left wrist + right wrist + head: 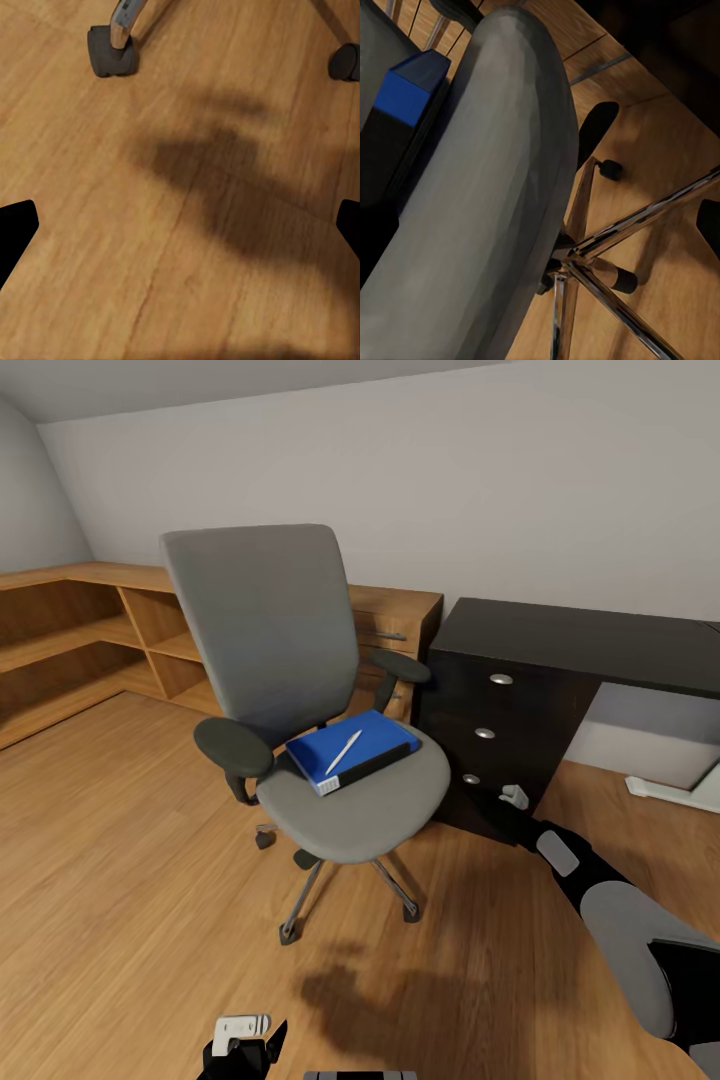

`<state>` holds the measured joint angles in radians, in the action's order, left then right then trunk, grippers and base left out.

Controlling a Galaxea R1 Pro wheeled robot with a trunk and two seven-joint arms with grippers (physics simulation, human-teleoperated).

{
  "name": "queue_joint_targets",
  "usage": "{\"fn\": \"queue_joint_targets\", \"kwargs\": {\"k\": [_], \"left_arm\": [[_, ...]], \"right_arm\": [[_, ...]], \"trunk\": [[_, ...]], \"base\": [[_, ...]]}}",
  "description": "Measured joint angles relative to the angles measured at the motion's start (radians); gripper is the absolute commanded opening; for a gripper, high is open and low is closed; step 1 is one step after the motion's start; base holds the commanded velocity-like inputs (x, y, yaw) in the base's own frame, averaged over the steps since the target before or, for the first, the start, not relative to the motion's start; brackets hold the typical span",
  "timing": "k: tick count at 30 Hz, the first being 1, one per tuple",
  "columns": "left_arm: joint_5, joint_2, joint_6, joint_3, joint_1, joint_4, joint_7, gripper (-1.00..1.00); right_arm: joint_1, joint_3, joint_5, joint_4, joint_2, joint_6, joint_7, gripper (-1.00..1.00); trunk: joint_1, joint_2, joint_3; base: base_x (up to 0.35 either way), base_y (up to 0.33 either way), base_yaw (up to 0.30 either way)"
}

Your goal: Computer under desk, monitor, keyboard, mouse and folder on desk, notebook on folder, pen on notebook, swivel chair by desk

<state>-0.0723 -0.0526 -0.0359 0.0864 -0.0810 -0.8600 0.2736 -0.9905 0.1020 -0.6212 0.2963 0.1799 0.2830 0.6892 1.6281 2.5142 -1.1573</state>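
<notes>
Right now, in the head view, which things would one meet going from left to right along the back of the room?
Wooden shelf unit → swivel chair, with the blue folder and pen on its seat → black desk with its drawers.

swivel chair (300,660): grey seat and back, black armrests, chrome legs | folder (352,751): bright blue, white label end | pen (343,752): white | desk (540,680): black, silver knobs | floor (120,880): warm wood grain | shelving (90,630) at 9 o'clock: honey wood | wall (500,490): pale grey
</notes>
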Motion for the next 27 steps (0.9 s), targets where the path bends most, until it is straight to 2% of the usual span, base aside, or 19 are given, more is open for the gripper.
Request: {"fn": "queue_joint_targets", "kwargs": {"k": [14, 27], "left_arm": [[0.000, 0.000, 0.000, 0.001, 0.000, 0.000, 0.000, 1.00], [0.000, 0.000, 0.000, 0.001, 0.000, 0.000, 0.000, 1.00]], "right_arm": [[0.000, -0.001, 0.001, -0.003, -0.002, -0.001, -0.001, 1.00], [0.000, -0.002, 0.003, -0.003, -0.004, -0.002, -0.002, 1.00]], "trunk": [[0.000, 0.000, 0.000], [0.000, 0.000, 0.000]], "base": [[0.166, 0.000, 0.000], [0.031, 0.000, 0.030]]}}
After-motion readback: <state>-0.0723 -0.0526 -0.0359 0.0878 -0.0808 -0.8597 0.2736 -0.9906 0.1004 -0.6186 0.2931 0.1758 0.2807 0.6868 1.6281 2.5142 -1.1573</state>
